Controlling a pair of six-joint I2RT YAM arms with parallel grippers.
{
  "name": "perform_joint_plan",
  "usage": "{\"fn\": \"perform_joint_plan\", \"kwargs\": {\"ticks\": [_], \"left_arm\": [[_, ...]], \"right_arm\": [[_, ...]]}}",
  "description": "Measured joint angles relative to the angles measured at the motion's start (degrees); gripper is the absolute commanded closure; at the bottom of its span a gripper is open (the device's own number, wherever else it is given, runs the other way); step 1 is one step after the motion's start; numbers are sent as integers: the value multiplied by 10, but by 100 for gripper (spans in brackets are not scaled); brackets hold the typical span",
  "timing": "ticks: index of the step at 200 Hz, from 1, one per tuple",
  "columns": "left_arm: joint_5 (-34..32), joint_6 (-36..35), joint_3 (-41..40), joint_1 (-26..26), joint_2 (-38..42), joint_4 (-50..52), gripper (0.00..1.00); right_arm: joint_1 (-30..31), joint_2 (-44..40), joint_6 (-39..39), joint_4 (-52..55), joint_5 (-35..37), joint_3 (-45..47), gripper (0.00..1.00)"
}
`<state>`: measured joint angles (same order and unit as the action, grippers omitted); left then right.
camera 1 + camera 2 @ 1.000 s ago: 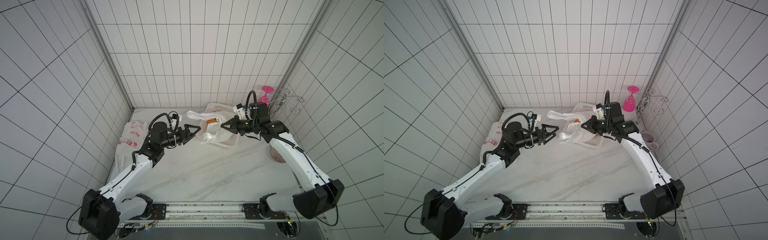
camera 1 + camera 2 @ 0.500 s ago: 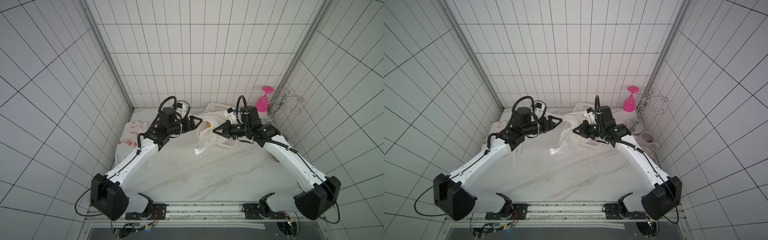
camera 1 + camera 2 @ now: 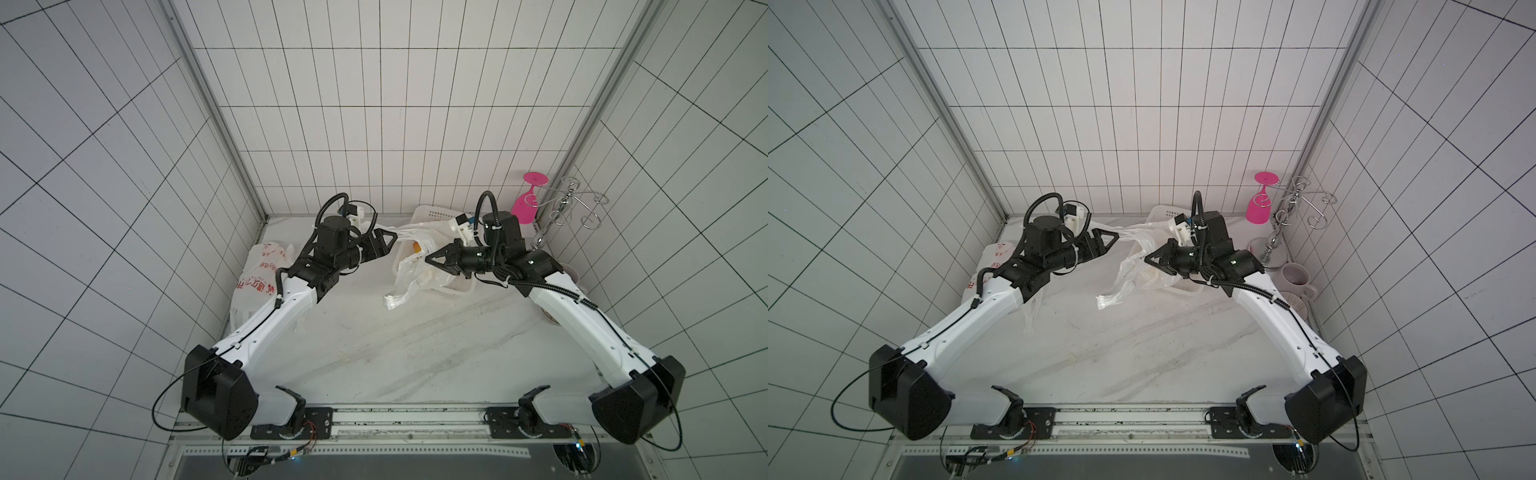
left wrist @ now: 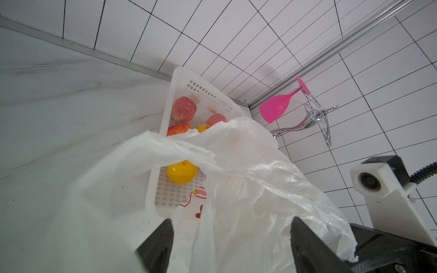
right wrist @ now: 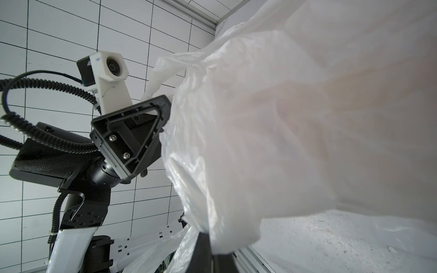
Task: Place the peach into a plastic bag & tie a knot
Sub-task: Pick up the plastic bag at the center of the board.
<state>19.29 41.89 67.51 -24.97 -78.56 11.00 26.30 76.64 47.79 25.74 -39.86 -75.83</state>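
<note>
The thin white plastic bag (image 3: pixel 409 266) hangs between both arms, in front of the white basket (image 4: pixel 175 80). My right gripper (image 5: pixel 208 236) is shut on the bag's film; in both top views it (image 3: pixel 429 266) sits at the bag's right side. My left gripper (image 4: pixel 231 219) is open, and loose film lies between its spread fingers. In a top view it (image 3: pixel 1116 237) reaches the bag's upper handle. Peaches (image 4: pixel 184 110) lie in the basket beside a yellow fruit (image 4: pixel 182 172). I cannot tell whether a peach is inside the bag.
A second printed bag (image 3: pixel 262 274) lies at the table's left under my left arm. A pink glass (image 3: pixel 528 203) hangs on a wire rack (image 3: pixel 569 208) in the back right corner. A mug (image 3: pixel 1293 279) stands beside the rack's foot.
My left arm moved straight back to the bag's top. The right gripper drew the bag a little leftward, still over the basket. One handle now hangs above the table.
</note>
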Motion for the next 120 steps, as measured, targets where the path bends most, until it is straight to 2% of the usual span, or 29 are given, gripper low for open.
{"fn": "perform_joint_plan", "kwargs": {"ticks": [9, 21, 51, 69, 91, 120], "left_arm": [[0, 7, -1, 2, -2, -13, 28], [0, 15, -1, 3, -8, -32, 37], [0, 22, -1, 3, -24, -53, 70], [2, -2, 2, 7, -25, -42, 90], [-3, -49, 25, 35, -12, 24, 99], [-53, -136, 112, 83, 30, 165, 100]], "right_arm": [[0, -1, 0, -3, -1, 1, 100], [0, -1, 0, -7, -2, 2, 100], [0, -1, 12, -12, -2, 7, 100], [-3, -2, 16, -12, -2, 7, 100], [-21, -13, 19, -8, -12, 7, 100], [-63, -38, -5, 32, -8, 7, 100]]}}
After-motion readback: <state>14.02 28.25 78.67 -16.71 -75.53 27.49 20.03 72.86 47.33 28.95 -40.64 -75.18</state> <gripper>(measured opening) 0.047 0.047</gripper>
